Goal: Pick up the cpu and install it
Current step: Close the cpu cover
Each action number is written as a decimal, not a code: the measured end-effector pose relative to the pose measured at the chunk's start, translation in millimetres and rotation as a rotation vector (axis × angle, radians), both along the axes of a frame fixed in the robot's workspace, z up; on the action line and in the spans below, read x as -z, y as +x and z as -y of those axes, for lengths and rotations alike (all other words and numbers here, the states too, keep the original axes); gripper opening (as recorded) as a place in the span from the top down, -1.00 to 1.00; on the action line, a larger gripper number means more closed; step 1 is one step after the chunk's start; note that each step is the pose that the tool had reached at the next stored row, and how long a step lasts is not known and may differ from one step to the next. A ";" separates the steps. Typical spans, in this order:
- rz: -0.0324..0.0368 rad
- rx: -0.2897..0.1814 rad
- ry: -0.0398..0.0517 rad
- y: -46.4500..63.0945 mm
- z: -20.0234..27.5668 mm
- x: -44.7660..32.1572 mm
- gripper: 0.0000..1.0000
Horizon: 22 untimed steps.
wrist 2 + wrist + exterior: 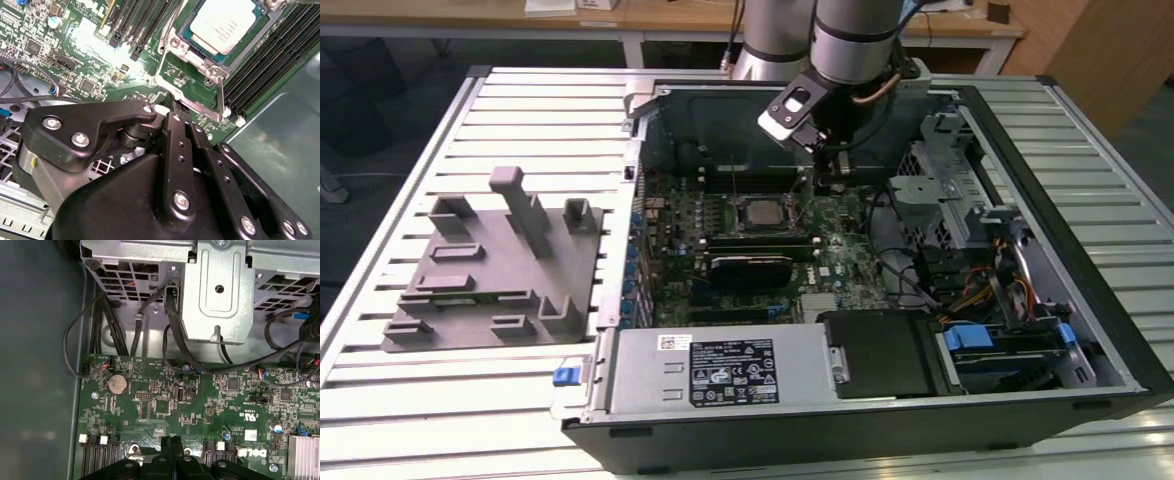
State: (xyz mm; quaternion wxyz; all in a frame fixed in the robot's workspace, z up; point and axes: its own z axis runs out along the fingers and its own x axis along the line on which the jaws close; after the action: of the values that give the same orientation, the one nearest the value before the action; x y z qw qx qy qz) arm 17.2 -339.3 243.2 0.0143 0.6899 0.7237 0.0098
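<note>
The cpu (761,211), a small square chip with a pale silver top, lies flat in the socket frame (761,222) on the green motherboard inside the open computer case. In the second wrist view the cpu (224,24) sits inside the metal-rimmed frame (192,65), whose thin lever (220,95) runs along one side. My gripper (833,180) hangs over the board to the exterior view's right of the socket. Its black fingers are pressed together in both wrist views, with nothing seen between them. The gripper (172,103) ends just short of the frame's corner, above the board (172,441).
A grey moulded fixture (494,270) with upright posts stands on the slatted table at the exterior view's left. Inside the case are a power supply (720,368), a metal drive cage (947,195), black cables (170,335), memory slots (280,55) and a finned heatsink (305,455).
</note>
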 end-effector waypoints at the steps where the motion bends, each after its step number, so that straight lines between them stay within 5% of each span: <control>1: 0.0000 0.000 0.0000 -0.7 0.0 0.0 0.79; 22: 0.0000 0.000 0.0005 -13.6 -0.3 0.0 0.79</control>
State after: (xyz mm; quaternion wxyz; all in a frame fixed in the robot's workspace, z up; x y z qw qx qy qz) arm 3.6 -339.0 243.2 0.0142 0.6899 0.7237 0.0100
